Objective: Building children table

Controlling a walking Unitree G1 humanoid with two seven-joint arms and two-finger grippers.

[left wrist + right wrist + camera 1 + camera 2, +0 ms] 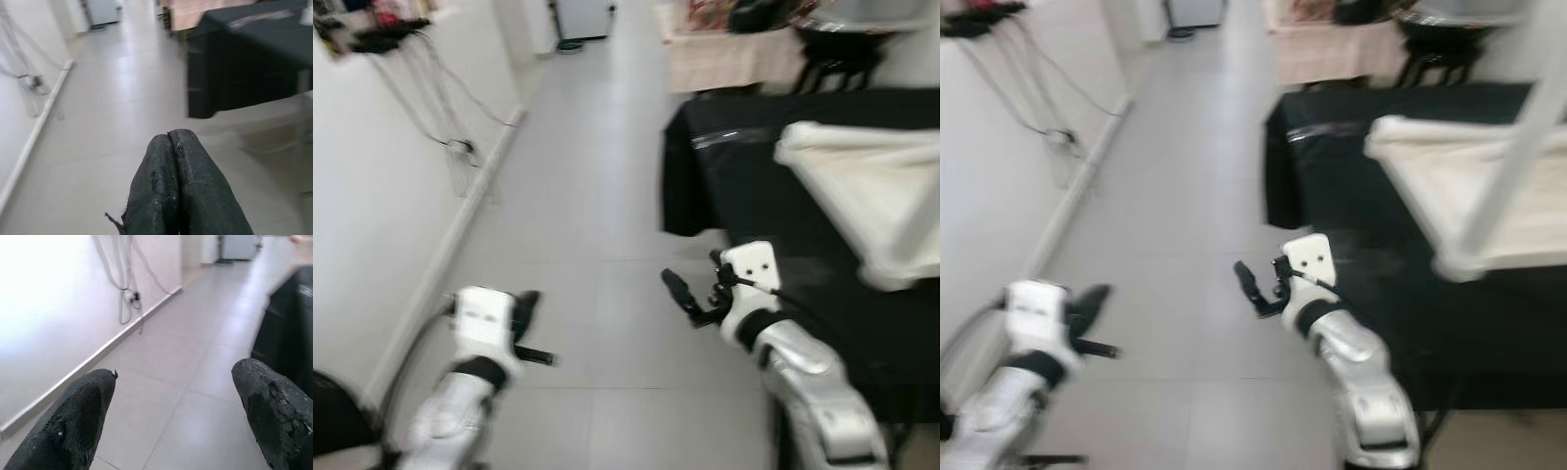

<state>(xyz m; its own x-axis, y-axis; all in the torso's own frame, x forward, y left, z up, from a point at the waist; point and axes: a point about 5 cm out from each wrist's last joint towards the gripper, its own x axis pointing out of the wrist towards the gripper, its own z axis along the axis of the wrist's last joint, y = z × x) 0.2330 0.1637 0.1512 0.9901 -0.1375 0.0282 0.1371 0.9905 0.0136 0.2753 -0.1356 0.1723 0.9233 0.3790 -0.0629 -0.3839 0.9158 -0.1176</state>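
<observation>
While the head views are blurred, the left gripper (178,142) hangs over the tiled floor (597,196) near the white wall (372,196), its fingers pressed together, empty. Further right, the right gripper (690,294) has its fingers spread wide, touching nothing. Rightmost, a cream children's table part (871,186) lies on the black-covered table (734,186).

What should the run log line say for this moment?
left gripper: shut, empty | right gripper: open, empty | white table part: on black-covered table
</observation>
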